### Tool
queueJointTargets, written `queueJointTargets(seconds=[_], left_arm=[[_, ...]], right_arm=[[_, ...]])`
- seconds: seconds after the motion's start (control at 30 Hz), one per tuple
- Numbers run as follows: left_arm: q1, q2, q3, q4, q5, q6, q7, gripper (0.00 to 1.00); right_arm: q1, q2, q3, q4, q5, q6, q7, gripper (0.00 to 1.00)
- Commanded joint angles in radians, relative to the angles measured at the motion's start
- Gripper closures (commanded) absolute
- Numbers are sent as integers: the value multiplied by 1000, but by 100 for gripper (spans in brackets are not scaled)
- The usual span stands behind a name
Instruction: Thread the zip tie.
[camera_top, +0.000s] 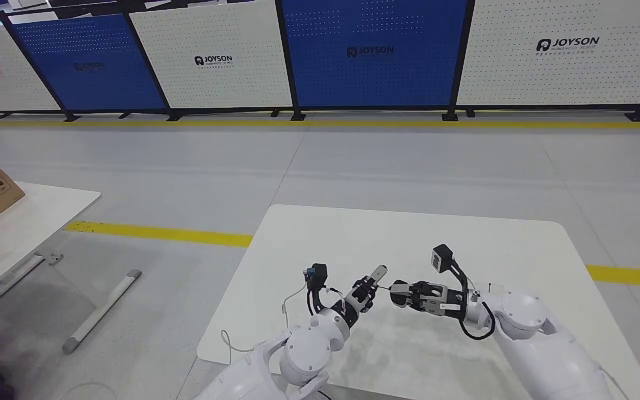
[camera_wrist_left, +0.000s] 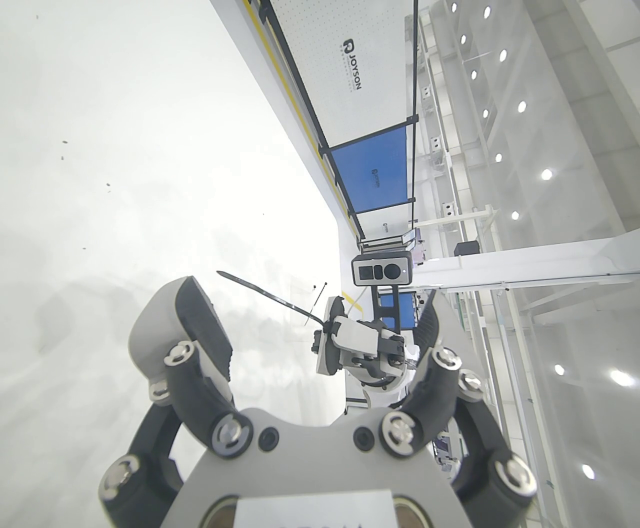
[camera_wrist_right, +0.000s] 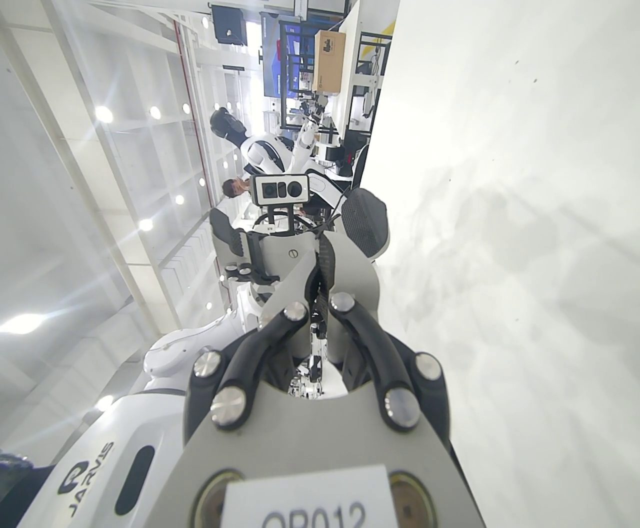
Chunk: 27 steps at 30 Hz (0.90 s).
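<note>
A thin black zip tie (camera_wrist_left: 265, 295) hangs in the air above the white table (camera_top: 420, 240). My right gripper (camera_wrist_left: 325, 335) is shut on one end of it, and the free strap points out toward the left arm. In the right wrist view the right gripper (camera_wrist_right: 320, 255) has its fingers pressed together, and the tie is hidden between them. My left gripper (camera_wrist_left: 310, 295) is open with nothing between its black pads (camera_wrist_left: 200, 320), and it faces the right gripper a short way off. In the top view the left gripper (camera_top: 366, 288) and the right gripper (camera_top: 400, 293) nearly meet over the table's near half.
The white tabletop has bare room on its far half and to both sides of the arms. A second white table (camera_top: 40, 210) stands off to the left across a strip of floor. Blue and white panels (camera_top: 370, 50) line the back.
</note>
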Motion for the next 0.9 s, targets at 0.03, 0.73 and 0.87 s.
queueJointTargets(seconds=[0.03, 0.73, 0.87], left_arm=[[0, 0, 0, 0, 0, 0, 0, 0], [3, -13, -40, 14, -131, -28, -60, 0], [3, -13, -40, 14, -131, -28, -60, 0]], right_arm=[[0, 6, 19, -23, -2, 26, 11, 100], [5, 9, 25, -16, -1, 81, 64, 100], [5, 9, 25, -16, -1, 81, 64, 100]])
